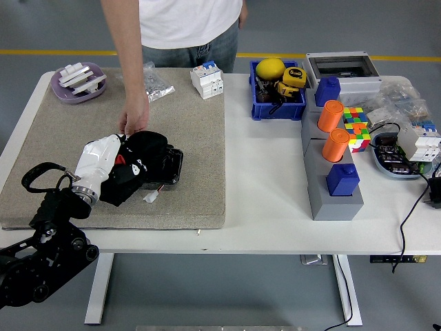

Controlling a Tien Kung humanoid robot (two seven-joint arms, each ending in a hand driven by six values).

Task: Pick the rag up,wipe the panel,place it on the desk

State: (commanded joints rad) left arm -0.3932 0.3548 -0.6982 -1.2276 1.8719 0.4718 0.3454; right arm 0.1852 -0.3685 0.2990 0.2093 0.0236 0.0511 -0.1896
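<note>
Beige matting lies under the panel; the left hand grips the rag and should press flat while a person's hand steadies it.

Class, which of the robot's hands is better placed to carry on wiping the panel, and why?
The left hand: it holds the black rag on the black panel. The right hand is out of view.

Blue bin, orange cylinders

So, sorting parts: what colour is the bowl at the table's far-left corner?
Pale purple bowl, clearest in the head view.
</note>
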